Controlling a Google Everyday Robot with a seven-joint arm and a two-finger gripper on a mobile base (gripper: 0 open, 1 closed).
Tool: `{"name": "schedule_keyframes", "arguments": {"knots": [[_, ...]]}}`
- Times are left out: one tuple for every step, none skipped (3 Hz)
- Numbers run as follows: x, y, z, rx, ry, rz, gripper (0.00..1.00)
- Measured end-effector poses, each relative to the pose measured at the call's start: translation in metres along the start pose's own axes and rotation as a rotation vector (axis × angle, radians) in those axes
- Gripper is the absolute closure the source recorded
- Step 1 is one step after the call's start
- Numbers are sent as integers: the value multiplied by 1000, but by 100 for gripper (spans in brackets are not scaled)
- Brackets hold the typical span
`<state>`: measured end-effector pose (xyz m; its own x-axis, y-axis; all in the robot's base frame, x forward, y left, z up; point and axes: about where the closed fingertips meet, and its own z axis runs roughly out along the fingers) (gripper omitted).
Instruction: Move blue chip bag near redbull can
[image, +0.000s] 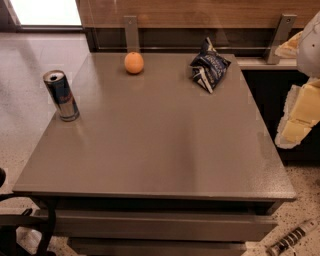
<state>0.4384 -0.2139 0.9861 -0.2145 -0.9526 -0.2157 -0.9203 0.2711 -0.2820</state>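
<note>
The blue chip bag (209, 66) is a crumpled dark navy foil bag with white lettering. It lies at the far right of the grey table (160, 150). The redbull can (61, 95) stands upright at the table's left edge, blue and silver with a silver top. The bag and the can are far apart, with most of the table's width between them. My gripper (299, 117) shows as a pale yellow and white shape at the right edge of the view. It is off the table's right side, higher than the bag and well apart from it, holding nothing.
An orange (134, 63) sits at the far middle of the table, between can and bag. A wooden wall with metal brackets (131, 31) runs behind the table. A dark cabinet (265, 95) stands to the right. Speckled floor lies to the left and in front.
</note>
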Motion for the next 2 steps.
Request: {"name": "schedule_keyframes", "arguments": {"knots": [[0, 0, 0, 0, 0, 0, 0], [1, -16, 1, 24, -15, 8, 0]]}}
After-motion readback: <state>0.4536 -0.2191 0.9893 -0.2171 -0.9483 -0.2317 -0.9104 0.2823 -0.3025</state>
